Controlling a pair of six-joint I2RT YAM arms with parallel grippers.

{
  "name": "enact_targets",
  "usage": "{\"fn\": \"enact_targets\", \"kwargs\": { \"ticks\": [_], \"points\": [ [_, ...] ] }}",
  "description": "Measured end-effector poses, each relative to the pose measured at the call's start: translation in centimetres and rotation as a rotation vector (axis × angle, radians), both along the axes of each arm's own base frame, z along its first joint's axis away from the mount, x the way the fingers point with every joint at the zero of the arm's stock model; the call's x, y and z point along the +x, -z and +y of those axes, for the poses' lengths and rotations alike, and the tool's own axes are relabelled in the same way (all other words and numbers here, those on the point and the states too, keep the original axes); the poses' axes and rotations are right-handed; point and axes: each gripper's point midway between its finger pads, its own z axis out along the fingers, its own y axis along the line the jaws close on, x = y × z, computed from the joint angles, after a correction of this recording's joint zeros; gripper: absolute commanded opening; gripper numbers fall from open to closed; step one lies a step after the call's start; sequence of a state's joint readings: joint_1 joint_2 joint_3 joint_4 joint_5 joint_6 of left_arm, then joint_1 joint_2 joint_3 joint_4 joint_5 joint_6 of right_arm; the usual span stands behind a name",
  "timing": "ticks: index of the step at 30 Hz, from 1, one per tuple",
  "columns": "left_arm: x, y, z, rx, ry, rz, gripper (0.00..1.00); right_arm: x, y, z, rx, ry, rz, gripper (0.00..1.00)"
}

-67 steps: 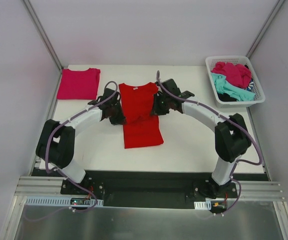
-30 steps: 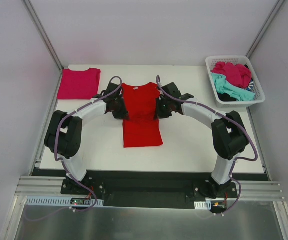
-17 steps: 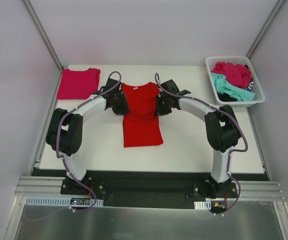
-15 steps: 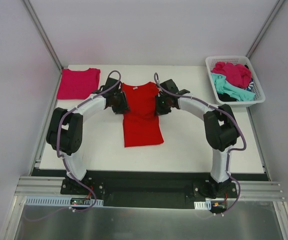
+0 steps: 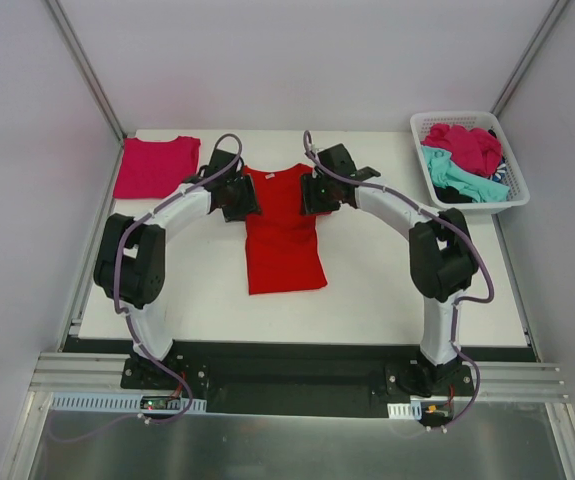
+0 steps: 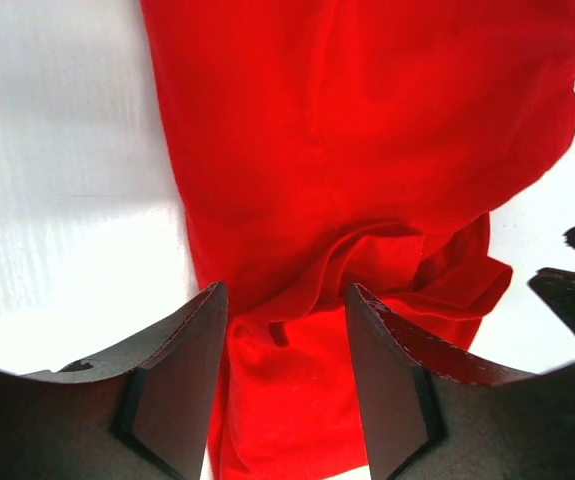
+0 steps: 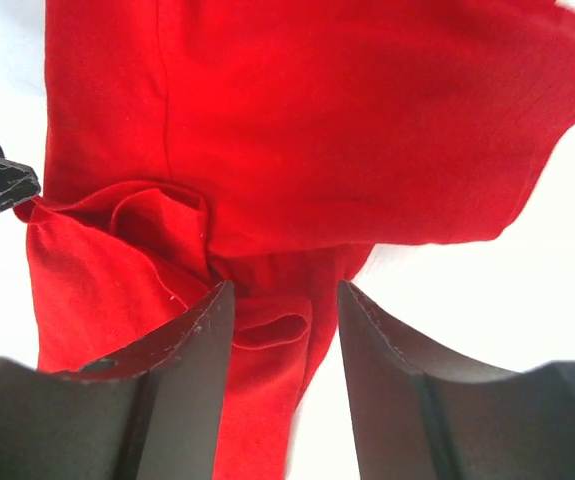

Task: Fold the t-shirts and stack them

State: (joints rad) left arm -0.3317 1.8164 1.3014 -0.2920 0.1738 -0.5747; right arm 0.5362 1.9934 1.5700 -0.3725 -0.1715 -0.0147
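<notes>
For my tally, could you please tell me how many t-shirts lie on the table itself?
2: red t-shirt, centre; folded magenta-pink t-shirt at the far-left corner, possibly hiding others beneath.

White basket (image 5: 476,207) at table's (image 5: 387,285) far-right corner

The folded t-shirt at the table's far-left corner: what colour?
Magenta-pink; the folded t-shirt shows best in top external view.

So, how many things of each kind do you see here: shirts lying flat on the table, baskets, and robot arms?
Shirts flat on the table: 2 (red shirt, pink shirt)
Baskets: 1 (white basket; its heaped clothes are too tangled to count)
Robot arms: 2 (left arm, right arm)
Total: 5
</notes>
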Motion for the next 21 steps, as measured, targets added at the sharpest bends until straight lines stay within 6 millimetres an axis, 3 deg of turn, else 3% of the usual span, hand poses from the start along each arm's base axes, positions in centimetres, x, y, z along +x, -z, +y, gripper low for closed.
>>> {"fn": "enact_targets", "kwargs": {
  "ticks": [5, 9, 12, 16, 21],
  "points": [
    [0.5, -0.7, 0.8, 0.040, -0.009, -0.040, 0.51, 0.7, -0.3, -0.5, -0.034, -0.002, -0.037, 0.44],
    [0.0, -3.3, 1.0, 0.025, -0.013, -0.100, 0.51, -0.2, -0.5, -1.1, -0.042, -0.001, -0.032, 0.43],
    [-1.3, -6.5, 1.4, -0.004, -0.018, -0.169, 0.51, -2.2, -1.6, -2.3, -0.046, 0.003, -0.040, 0.43],
    [-4.0, -9.5, 2.1, -0.041, -0.022, -0.243, 0.51, -5.5, -4.9, -3.4, -0.022, -0.002, -0.098, 0.42],
    [-8.9, -9.8, 1.9, -0.083, -0.006, -0.259, 0.51, -10.8, -8.7, -4.5, 0.052, -0.008, -0.178, 0.40]
  ]
}}
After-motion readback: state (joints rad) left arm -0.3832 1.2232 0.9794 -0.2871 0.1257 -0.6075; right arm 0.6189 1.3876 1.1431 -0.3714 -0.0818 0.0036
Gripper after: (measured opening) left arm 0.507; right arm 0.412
